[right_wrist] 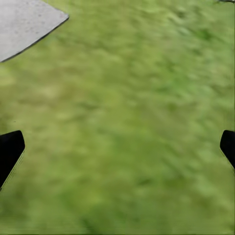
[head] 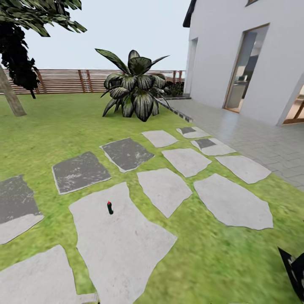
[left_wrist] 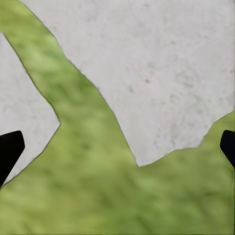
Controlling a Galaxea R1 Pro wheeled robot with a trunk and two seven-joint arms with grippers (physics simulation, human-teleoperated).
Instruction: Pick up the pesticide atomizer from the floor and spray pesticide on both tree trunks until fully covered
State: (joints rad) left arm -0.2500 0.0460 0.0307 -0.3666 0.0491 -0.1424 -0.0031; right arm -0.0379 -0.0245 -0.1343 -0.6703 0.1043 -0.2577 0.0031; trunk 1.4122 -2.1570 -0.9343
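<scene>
Head view, near to far: atomizer (head: 109,207) upright on a large pale paving stone (head: 122,245) in the lawn (head: 42,135); grey stepping stones beyond; broad-leaved plant (head: 135,86); tree trunk (head: 10,97) far left before the slat fence (head: 63,80); white house (head: 253,50) right. Left wrist view: left gripper (left_wrist: 117,147) fingers spread wide, empty, over grass and stone. Right wrist view: right gripper (right_wrist: 117,147) fingers likewise released, over grass.

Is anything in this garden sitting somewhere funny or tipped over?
One thing: a small dark spray bottle with a red top stands upright, alone on a big pale paving stone in the lawn. Nothing looks spilled or broken. The tree trunk at far left leans, but the picture's edge may be bending it.
</scene>
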